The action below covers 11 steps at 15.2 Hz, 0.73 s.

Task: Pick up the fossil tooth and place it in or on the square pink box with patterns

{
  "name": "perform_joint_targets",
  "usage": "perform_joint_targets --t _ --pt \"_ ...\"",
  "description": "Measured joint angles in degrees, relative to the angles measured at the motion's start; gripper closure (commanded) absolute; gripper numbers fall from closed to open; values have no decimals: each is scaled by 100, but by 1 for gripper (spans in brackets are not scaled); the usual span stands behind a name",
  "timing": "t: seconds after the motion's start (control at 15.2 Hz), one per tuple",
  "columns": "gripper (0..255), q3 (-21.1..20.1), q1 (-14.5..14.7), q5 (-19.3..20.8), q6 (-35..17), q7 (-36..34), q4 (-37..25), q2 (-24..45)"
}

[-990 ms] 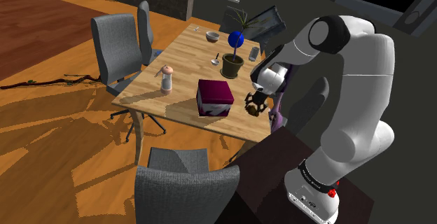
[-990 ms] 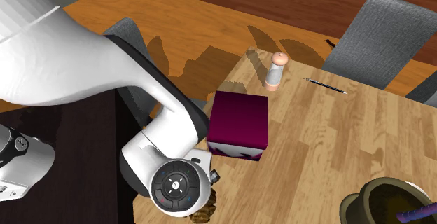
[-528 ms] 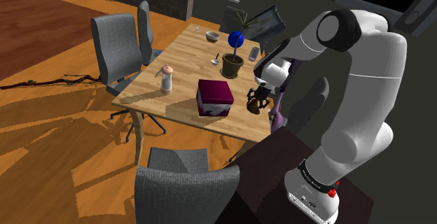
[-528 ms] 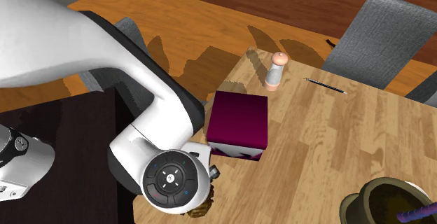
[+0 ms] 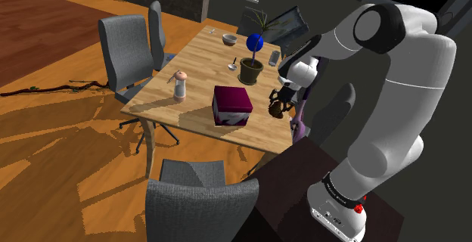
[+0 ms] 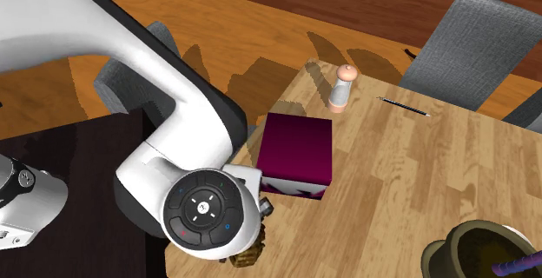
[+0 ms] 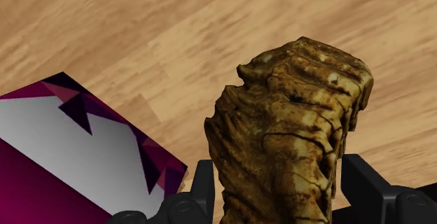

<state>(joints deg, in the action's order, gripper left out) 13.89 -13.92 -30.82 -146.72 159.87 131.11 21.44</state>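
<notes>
The fossil tooth [image 7: 287, 131] is a ridged brown and tan lump, clasped between my gripper's [image 7: 276, 187] two black fingers. In the shoulder view the gripper [image 5: 280, 104] holds the tooth [image 5: 277, 113] just above the wooden table's near right edge. The square box [image 5: 231, 103] has a magenta top and white patterned sides. It stands on the table a short way toward the shoulder view's left of the tooth. In the second exterior view the tooth [image 6: 246, 255] hangs below the wrist, near the box [image 6: 297, 150].
On the wooden table [image 5: 198, 59] stand a pale bottle [image 5: 180, 85], a potted plant [image 5: 251, 66] and a small bowl [image 5: 229, 38]. A thin pen [image 6: 401, 105] lies near the bottle. Grey chairs [image 5: 125, 48] ring the table, one at the front [image 5: 198, 206].
The arm's elbow has risen, and the hand has shifted slightly up and toward the shoulder view's right, still clasping the tooth. The box and other objects have stayed put.
</notes>
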Motion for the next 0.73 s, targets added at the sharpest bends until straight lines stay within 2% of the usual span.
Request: perform_joint_targets --t 0.73 --pt "255 301 209 646 585 -572 130 -817"
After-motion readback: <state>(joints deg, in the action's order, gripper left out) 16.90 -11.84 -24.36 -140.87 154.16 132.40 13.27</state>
